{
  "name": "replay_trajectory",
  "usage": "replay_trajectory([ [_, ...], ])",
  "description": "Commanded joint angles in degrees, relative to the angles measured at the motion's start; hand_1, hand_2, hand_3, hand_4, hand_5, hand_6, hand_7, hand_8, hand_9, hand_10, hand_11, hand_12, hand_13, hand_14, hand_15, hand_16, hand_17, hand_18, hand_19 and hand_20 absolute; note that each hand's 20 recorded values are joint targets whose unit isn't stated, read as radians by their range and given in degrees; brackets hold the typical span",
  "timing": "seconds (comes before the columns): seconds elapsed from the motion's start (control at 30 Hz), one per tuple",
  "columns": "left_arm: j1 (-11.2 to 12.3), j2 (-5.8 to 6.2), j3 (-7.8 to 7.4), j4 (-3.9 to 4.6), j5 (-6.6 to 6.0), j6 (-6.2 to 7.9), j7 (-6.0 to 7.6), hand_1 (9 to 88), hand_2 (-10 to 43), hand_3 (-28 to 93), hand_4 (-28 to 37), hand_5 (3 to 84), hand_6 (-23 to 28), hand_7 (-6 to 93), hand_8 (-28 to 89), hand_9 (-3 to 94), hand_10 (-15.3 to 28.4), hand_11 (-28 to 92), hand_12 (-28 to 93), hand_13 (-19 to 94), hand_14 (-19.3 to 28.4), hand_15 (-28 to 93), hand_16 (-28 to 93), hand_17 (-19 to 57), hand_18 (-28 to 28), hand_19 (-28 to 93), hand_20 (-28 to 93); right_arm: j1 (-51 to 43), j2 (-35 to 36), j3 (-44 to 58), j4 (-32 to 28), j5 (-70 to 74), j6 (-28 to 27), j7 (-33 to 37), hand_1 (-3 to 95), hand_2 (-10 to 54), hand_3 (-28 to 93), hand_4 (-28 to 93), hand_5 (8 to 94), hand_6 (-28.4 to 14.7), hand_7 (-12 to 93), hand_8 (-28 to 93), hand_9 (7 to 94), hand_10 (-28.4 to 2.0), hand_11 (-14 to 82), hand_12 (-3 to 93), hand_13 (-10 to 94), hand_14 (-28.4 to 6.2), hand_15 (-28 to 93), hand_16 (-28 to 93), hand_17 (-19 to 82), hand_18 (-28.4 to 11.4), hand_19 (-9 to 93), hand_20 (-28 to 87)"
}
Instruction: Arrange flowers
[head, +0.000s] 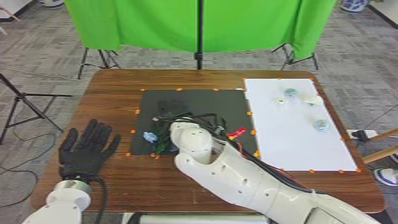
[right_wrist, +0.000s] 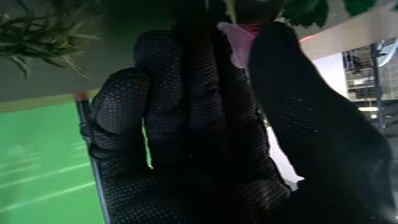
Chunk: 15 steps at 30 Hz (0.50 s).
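Note:
My right hand is over the dark mat in the head view, partly hidden by its arm and cables. In the right wrist view the right hand has straight fingers and a thumb held slightly apart. A pink flower shows between them near the tips; whether it is touched I cannot tell. Blue flower and green leaves lie left of the right wrist, a red flower right of it. Spiky greenery is beyond the fingers. My left hand hovers open at the table's left.
A white board covers the table's right part, with small pale glassy items and another clear item on it. Orange markers edge mat and board. A green cloth hangs behind the wooden table.

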Motion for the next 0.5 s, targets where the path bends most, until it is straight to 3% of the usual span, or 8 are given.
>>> replay_trajectory([
  [0.03, 1.05, -0.84, -0.11, 0.47, -0.35, 0.70, -0.22, 26.6, 18.2, 73, -28.3, 45.2, 6.8, 21.9, -12, 42.0, 14.9, 34, 13, 33, 14.7, 49, -9, -4.7, 14.2, 40, 16, -0.51, 0.99, -0.27, -1.55, -3.12, -0.09, -1.85, 50.9, -9.1, 72, -26, 61.2, -4.3, 21, -3, 73.5, -14.5, 24.8, 36.1, 63, -12.7, 57, 31, 34, -23.7, 85, 35],
  [0.1, 1.08, -0.98, 0.02, 0.55, -0.03, 0.67, -0.39, 26.6, 18.2, 73, -28.3, 45.2, 6.8, 21.9, -12, 42.0, 14.9, 35, 13, 33, 14.7, 49, -9, -4.7, 14.2, 40, 16, -0.24, 1.34, -0.87, -2.06, -2.65, 0.92, -1.62, 50.3, -9.4, 73, -26, 60.2, -4.4, 21, -10, 73.1, -14.8, 25.4, 35.8, 63, -13.0, 57, 31, 34, -23.8, 85, 34],
  [0.17, 1.23, -0.79, 0.26, 0.71, 0.59, -0.41, -1.10, 26.6, 18.2, 73, -28.3, 45.2, 6.8, 21.9, -12, 42.0, 14.9, 35, 13, 33, 14.7, 49, -9, -4.7, 14.2, 40, 16, 0.07, 1.68, -1.75, -2.42, -1.99, 2.72, -0.43, 49.9, -9.5, 73, -26, 59.8, -4.7, 20, -11, 72.6, -15.1, 25.6, 35.3, 63, -13.1, 57, 31, 34, -23.8, 85, 34],
  [0.3, 1.12, -1.21, 0.57, 0.72, 0.56, -0.55, -1.53, 26.5, 17.9, 74, -28.3, 44.7, 6.6, 21.5, -12, 42.2, 14.9, 35, 13, 33, 14.8, 49, -9, -4.7, 14.2, 40, 16, -0.08, 1.84, -2.02, -3.49, -0.23, 4.38, 1.66, 48.5, -9.5, 75, -26, 56.1, -6.3, 18, -10, 68.7, -16.5, 27.7, 31.0, 61, -13.8, 58, 30, 34, -24.2, 86, 33],
  [0.43, 2.32, -2.16, -0.30, 0.92, 2.82, -2.95, -2.19, 26.5, 17.5, 73, -28.3, 44.3, 6.7, 21.1, -11, 42.0, 14.8, 34, 13, 33, 14.7, 49, -9, -4.7, 14.3, 40, 16, -1.72, 3.77, -1.89, -7.81, -0.45, 5.18, 5.30, 46.5, -9.5, 77, -25, 51.7, -8.5, 15, -10, 64.1, -19.6, 29.9, 22.5, 60, -15.9, 60, 25, 34, -24.9, 86, 30],
  [0.5, 3.13, -2.49, -0.79, 0.81, 3.05, -3.52, -1.90, 26.4, 17.2, 73, -28.3, 44.1, 6.6, 20.8, -11, 41.8, 14.8, 34, 13, 33, 14.6, 48, -9, -4.7, 14.3, 40, 16, -2.35, 5.18, -1.53, -10.05, -1.05, 5.41, 5.62, 45.6, -9.5, 77, -25, 49.9, -9.5, 14, -9, 61.6, -20.9, 27.1, 20.7, 59, -17.3, 60, 23, 34, -25.7, 87, 29],
])
